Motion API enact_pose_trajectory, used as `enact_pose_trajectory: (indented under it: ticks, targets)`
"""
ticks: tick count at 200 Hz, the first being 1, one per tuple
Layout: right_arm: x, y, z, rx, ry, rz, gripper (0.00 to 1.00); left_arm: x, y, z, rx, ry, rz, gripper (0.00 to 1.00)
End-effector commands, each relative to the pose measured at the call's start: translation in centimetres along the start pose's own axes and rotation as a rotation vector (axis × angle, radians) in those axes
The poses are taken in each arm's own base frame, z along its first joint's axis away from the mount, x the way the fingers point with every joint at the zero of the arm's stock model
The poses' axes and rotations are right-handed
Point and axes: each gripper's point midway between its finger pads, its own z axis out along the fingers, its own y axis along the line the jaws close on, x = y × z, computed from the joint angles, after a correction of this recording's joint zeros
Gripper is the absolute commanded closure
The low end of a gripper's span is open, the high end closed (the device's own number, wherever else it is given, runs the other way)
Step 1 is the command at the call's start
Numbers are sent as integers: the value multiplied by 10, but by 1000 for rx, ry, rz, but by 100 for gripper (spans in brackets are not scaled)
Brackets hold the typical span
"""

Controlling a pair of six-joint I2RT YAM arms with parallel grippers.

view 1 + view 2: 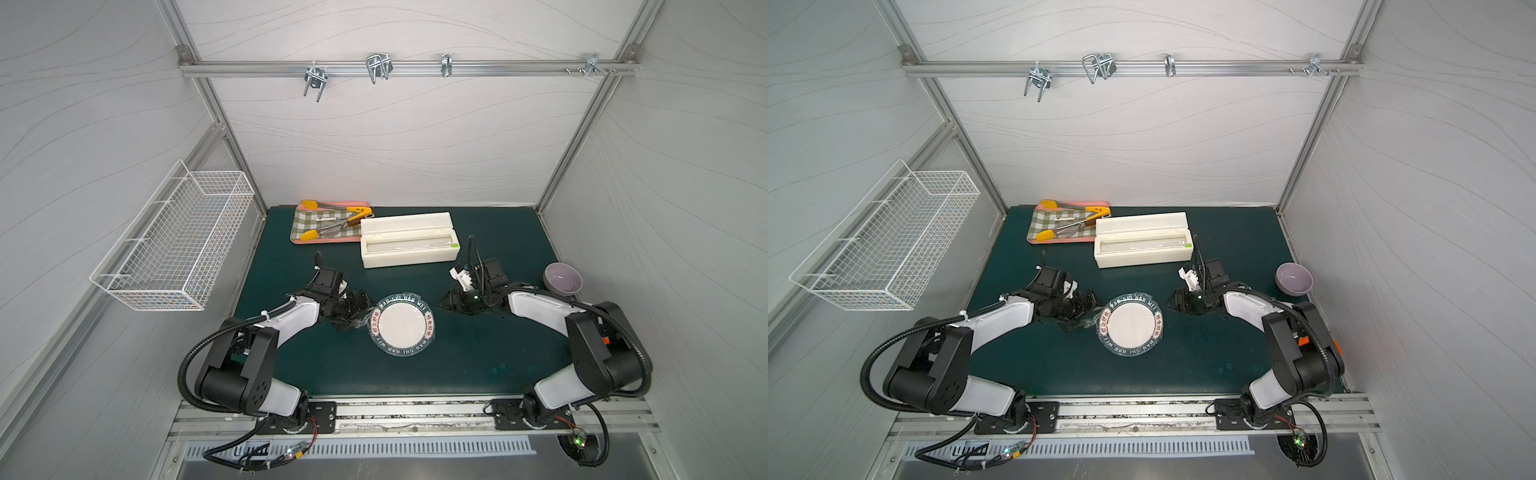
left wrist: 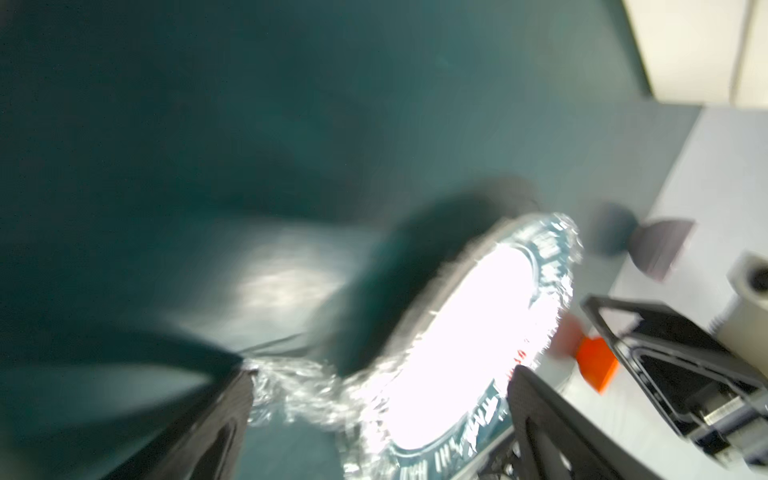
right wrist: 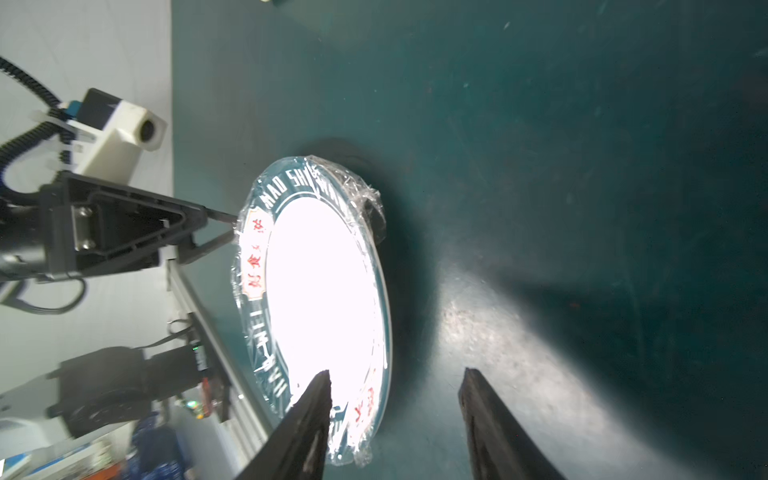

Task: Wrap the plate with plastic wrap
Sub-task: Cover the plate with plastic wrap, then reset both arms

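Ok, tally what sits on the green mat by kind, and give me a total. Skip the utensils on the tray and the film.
plate: 1
purple bowl: 1
dispenser box: 1
tray: 1
orange bowl: 1
Total: 5

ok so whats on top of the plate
Clear plastic wrap lies over the plate, crinkled at the rim, a bunched tail trailing off one side. The plate's face shows through it, with no food. The centre glares white in the wrist views, hiding fine detail.
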Motion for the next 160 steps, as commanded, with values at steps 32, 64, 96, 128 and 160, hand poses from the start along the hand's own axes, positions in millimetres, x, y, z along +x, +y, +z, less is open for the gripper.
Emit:
enact_pose_trajectory:
  ticks: [32,64,96,128,160]
  targets:
    - [-25,-27,-39,302,-142,-116,44,-42,9,-44,-257,-151,155,2]
    - [-67,-52,-100,457,-388,-178,27,-107,-2,-81,-369,-394,262,2]
    - [-83,-74,-119,481,-446,-123,25,-131,-17,-92,-295,-492,253,2]
    - [-94,-84,-125,494,-578,-196,24,-139,-12,-92,-269,-597,290,2]
    - [-111,-105,-136,592,-678,-263,11,-175,13,-112,-461,-828,430,2]
